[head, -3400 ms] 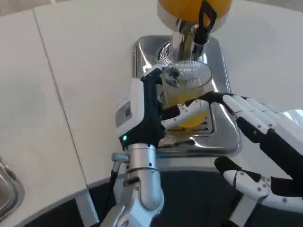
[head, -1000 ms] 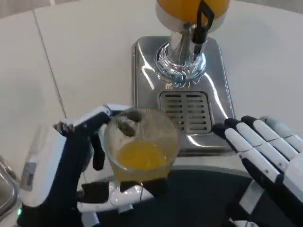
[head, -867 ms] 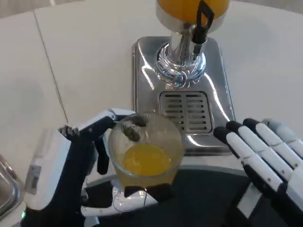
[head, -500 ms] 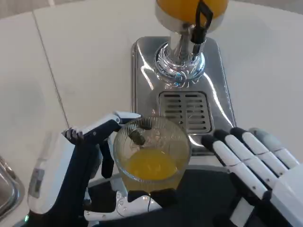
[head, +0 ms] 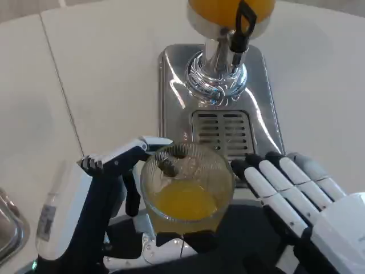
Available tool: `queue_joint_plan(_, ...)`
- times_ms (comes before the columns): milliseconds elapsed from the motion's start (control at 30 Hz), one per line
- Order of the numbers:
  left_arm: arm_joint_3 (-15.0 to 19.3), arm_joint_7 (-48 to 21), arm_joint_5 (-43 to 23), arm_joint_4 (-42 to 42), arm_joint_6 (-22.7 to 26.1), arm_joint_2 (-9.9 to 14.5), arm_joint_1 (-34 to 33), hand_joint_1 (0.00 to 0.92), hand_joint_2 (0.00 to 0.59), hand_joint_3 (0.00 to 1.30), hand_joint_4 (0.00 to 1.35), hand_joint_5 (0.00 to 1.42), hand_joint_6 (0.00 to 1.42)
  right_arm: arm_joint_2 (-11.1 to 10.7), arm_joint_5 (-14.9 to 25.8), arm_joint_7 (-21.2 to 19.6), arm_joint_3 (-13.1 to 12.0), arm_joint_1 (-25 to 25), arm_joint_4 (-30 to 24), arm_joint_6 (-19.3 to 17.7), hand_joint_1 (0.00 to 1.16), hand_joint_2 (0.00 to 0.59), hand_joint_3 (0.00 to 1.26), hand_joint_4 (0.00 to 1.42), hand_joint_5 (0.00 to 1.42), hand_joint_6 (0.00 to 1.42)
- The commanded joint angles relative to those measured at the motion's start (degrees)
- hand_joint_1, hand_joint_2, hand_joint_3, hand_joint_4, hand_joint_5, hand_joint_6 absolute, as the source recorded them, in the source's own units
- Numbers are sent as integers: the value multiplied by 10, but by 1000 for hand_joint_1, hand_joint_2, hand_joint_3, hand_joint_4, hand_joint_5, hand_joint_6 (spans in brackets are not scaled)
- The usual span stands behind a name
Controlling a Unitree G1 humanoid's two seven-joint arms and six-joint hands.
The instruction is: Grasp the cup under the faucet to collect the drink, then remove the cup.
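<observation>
Left hand (head: 108, 200) grips the cup (head: 186, 189), part-filled with juice and clear of the faucet (head: 236, 28); right hand (head: 296, 197) spread, empty. Only setting down remains.

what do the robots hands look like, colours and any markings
The left hand has a smooth white back shell bearing a small grey label, a dark inner side, and white-and-black fingers. The right hand has white finger segments edged in black with black fingertips, and a white back.

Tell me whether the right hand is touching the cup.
Cannot tell. In the head view the right hand lies with fingers extended beside the cup, its nearest fingertip close to the rim, but neither a gap nor contact shows plainly.
</observation>
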Motion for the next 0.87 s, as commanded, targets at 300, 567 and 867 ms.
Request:
queue_joint_plan(300, 5, 3, 1, -8, -32, -7, 3, 760, 0, 1036, 1032, 1240, 1424, 37, -35, -8, 31, 28, -14, 4, 70, 527, 0, 0, 0, 0)
queue_joint_plan(567, 9, 2, -6, -5, -27, -10, 6, 760, 0, 1036, 1032, 1240, 1424, 43, -44, 5, 42, 22, -25, 21, 58, 521, 0, 0, 0, 0)
queue_joint_plan(867, 11, 0, -8, -4, -27, -15, 8, 760, 0, 1036, 1032, 1240, 1424, 39, -44, 10, 43, 19, -29, 31, 49, 517, 0, 0, 0, 0)
